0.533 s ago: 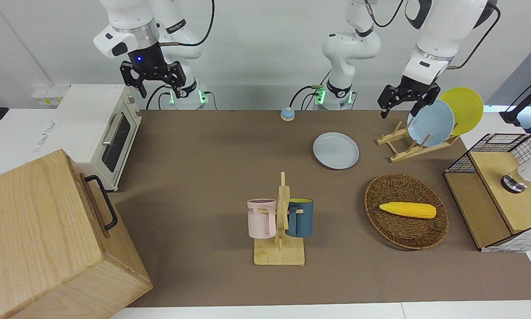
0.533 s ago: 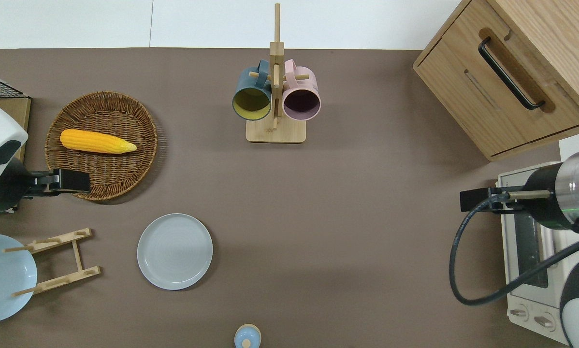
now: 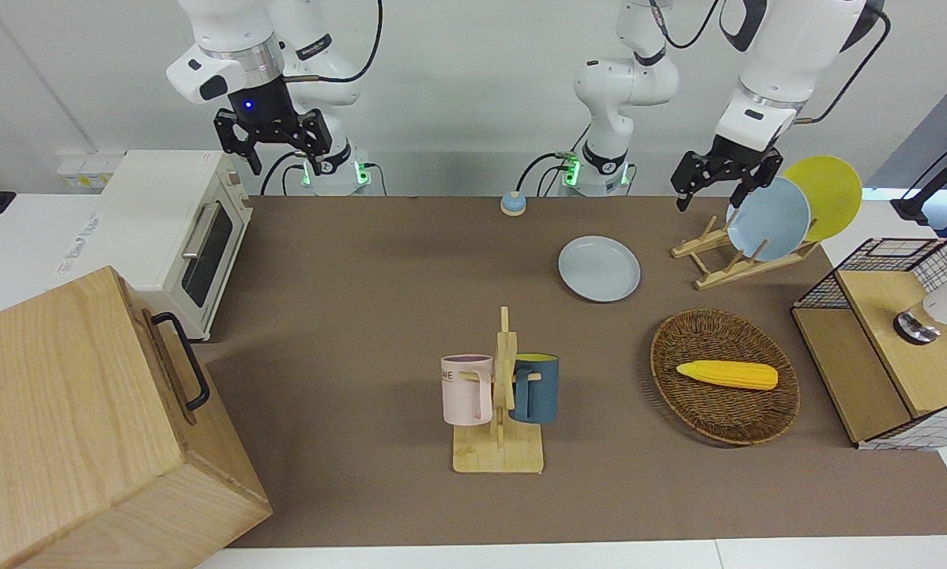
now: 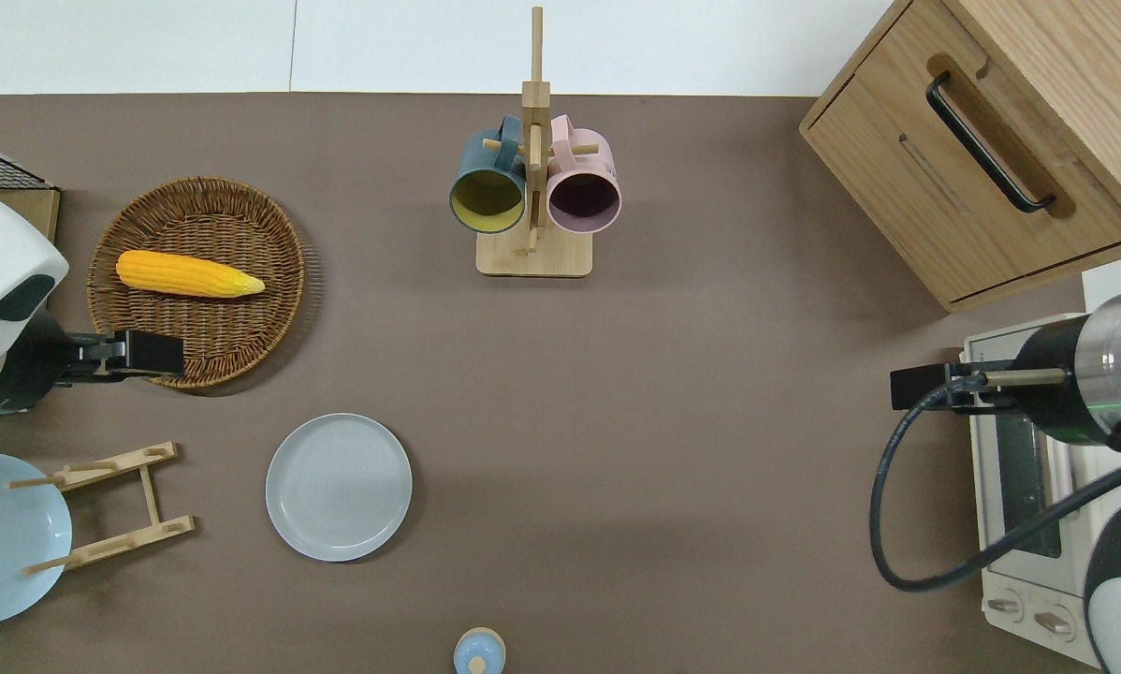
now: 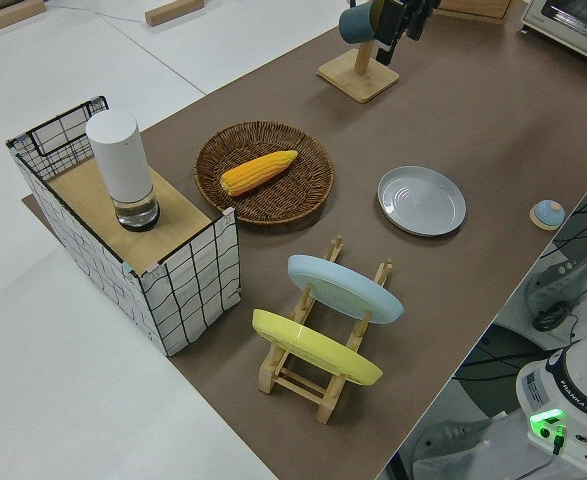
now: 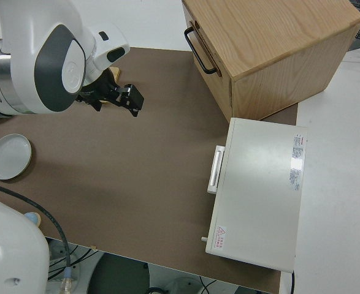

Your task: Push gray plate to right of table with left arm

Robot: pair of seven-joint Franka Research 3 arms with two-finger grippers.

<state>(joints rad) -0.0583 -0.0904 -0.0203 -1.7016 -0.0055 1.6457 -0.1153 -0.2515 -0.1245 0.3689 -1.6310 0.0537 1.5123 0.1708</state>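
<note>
The gray plate (image 3: pixel 599 269) lies flat on the brown table (image 3: pixel 379 316), between the wooden dish rack (image 3: pixel 718 257) and the table's middle. It also shows in the overhead view (image 4: pixel 338 487), the left side view (image 5: pixel 421 200) and the right side view (image 6: pixel 8 157). My left gripper (image 3: pixel 709 197) is open and empty, up in the air. In the overhead view it (image 4: pixel 153 354) hangs over the wicker basket's rim (image 4: pixel 242 360), apart from the plate. My right gripper (image 3: pixel 288 162) is open, empty and parked.
The basket holds a corn cob (image 4: pixel 189 273). The dish rack holds a sky-blue plate (image 3: pixel 767 219) and a yellow plate (image 3: pixel 829 190). A mug rack (image 4: pixel 532 187) stands farther out. A wire shelf (image 3: pixel 892 340), a wooden cabinet (image 3: pixel 86 427), a toaster oven (image 3: pixel 181 229) and a small blue knob (image 3: pixel 512 203) stand around.
My left gripper has shifted slightly toward the right arm's end of the table. The gray plate and the right arm have not moved.
</note>
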